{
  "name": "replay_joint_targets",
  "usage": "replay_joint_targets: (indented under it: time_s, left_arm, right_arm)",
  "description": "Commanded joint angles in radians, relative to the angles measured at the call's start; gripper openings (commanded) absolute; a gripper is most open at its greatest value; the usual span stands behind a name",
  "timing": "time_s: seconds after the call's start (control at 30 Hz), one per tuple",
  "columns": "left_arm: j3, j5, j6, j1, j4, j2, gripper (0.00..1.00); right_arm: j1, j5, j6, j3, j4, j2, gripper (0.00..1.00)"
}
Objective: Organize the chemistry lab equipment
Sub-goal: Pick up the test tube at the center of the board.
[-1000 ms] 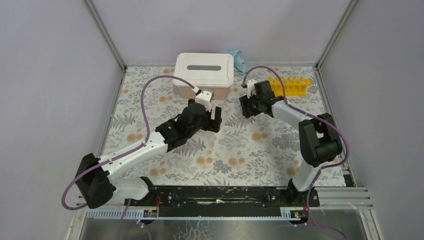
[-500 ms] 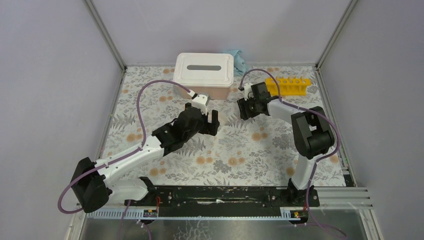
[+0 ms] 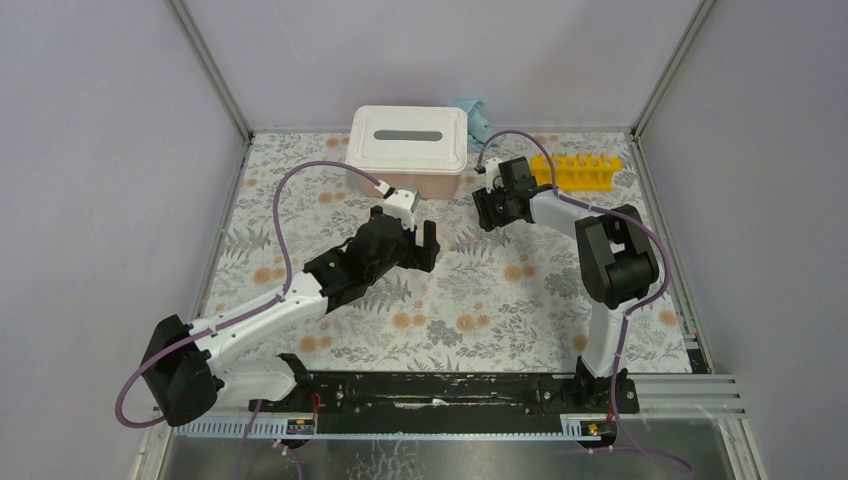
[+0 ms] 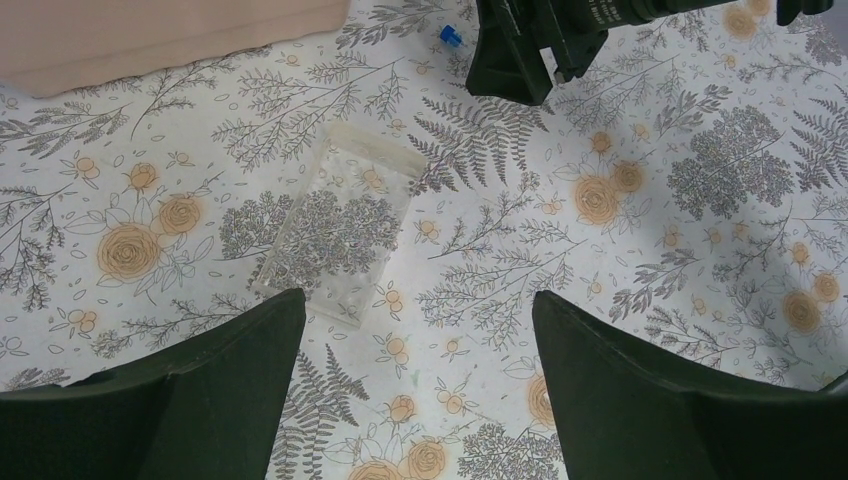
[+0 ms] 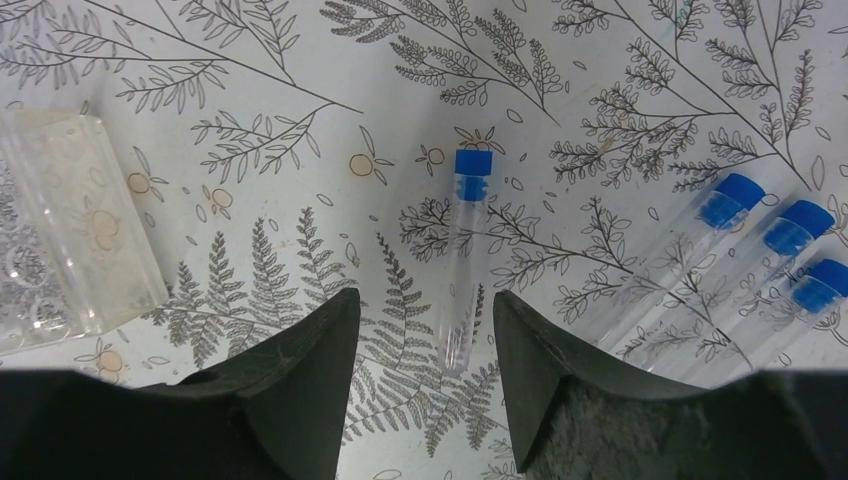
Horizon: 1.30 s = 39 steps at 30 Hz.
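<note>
Your left tool (image 3: 425, 245) is hanging over the middle of the flowered worktop (image 3: 480, 310), jaws standing wide apart, gripping nothing. In the left wrist view that tool (image 4: 415, 310) is pointing down at a flat clear plastic piece (image 4: 340, 235) lying on the worktop just ahead of its fingers (image 4: 220, 370); the piece is not touching them.

Your right tool (image 3: 490, 210) is sitting low over the worktop, right of the white-lidded box (image 3: 408, 140) and near the left end of the yellow rack (image 3: 578, 170). The rack is standing along the far right edge of the worktop, well apart from the left tool. I cannot tell from above whether its holes are filled.

In the right wrist view the right tool (image 5: 421, 300) is showing its jaws apart, straddling one blue-capped tube (image 5: 463, 265). The tube is lying flat, cap pointing away from the tool, with a gap on each side, so nothing is being clamped. Three more tubes (image 5: 790, 235) are lying side by side off to the right, caps up and right, touching or nearly touching each other. The same clear plastic piece (image 5: 70, 220) is lying to the left, apart from the tube.

A blue cloth (image 3: 475, 118) is lying behind the box.
</note>
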Motion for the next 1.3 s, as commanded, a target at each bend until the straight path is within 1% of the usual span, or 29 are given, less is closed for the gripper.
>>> replay_joint_targets:
  time_s: [0.0, 0.23, 0.57, 0.7, 1.03, 1.27]
  left_arm:
    - [-0.015, -0.005, 0.023, -0.004, 0.08, -0.007, 0.91]
    - [-0.03, -0.011, 0.033, -0.004, 0.098, -0.008, 0.92]
    - [-0.046, -0.003, 0.025, 0.003, 0.111, -0.011, 0.93]
    - [-0.043, -0.002, 0.013, 0.004, 0.103, -0.016, 0.93]
    - [0.032, 0.012, -0.042, 0.005, -0.011, -0.014, 0.97]
    - [0.069, 0.052, -0.109, 0.008, -0.063, -0.041, 0.98]
  right_arm:
    - [-0.004, 0.024, -0.017, 0.058, -0.012, 0.024, 0.57]
    - [-0.003, 0.031, -0.014, 0.075, -0.049, 0.053, 0.51]
    - [-0.004, 0.046, -0.008, 0.03, -0.076, 0.041, 0.3]
    - [-0.005, 0.05, -0.008, 0.015, -0.081, 0.02, 0.24]
    - [-0.004, 0.018, 0.011, 0.009, -0.08, -0.015, 0.14]
    - [-0.005, 0.012, 0.033, -0.034, -0.064, -0.118, 0.13]
